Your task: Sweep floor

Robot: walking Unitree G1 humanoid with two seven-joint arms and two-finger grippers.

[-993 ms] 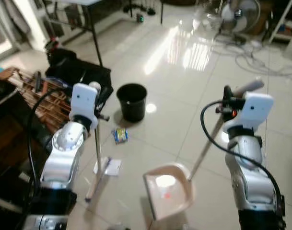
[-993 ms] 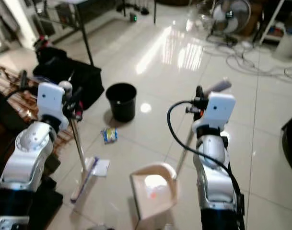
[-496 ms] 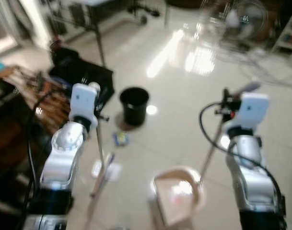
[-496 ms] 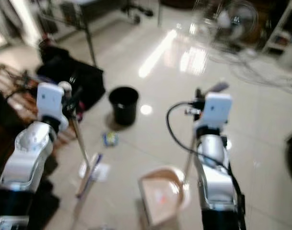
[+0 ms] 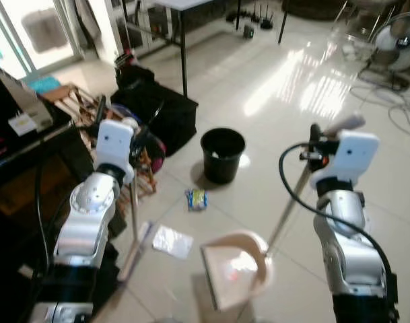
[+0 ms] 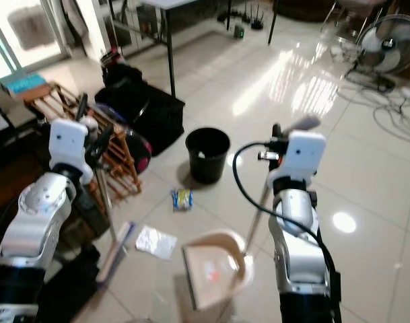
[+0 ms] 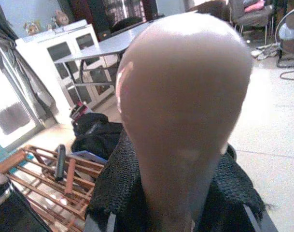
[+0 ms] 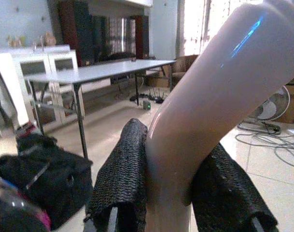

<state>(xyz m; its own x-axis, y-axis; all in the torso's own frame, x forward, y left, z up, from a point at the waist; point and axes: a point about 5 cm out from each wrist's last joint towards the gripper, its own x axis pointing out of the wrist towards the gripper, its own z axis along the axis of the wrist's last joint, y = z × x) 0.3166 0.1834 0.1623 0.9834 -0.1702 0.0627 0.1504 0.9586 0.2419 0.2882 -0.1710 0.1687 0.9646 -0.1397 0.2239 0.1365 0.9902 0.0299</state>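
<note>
My left gripper (image 5: 139, 144) is shut on the thin upright broom handle (image 5: 134, 195); its rounded top (image 7: 185, 92) sits between the black fingers (image 7: 113, 188). The broom head (image 5: 133, 246) rests on the tiles beside a silvery wrapper (image 5: 172, 240). A small colourful packet (image 5: 196, 198) lies further out, in front of the black bin (image 5: 222, 155). My right gripper (image 5: 315, 144) is shut on the pale dustpan handle (image 8: 209, 106), which slants down to the beige dustpan (image 5: 235, 269) on the floor between my arms.
A wooden rack (image 5: 80, 111) and a black bag (image 5: 161, 111) stand at the left, with dark furniture (image 5: 23, 161) close by my left arm. Table legs (image 5: 183, 57) rise behind. A fan (image 5: 396, 50) and cables (image 5: 403, 111) lie far right.
The camera has swung, so the bin, rack and bag now sit further right in view and the picture is sharp again. Both grippers keep their hold; the dustpan stays between my arms.
</note>
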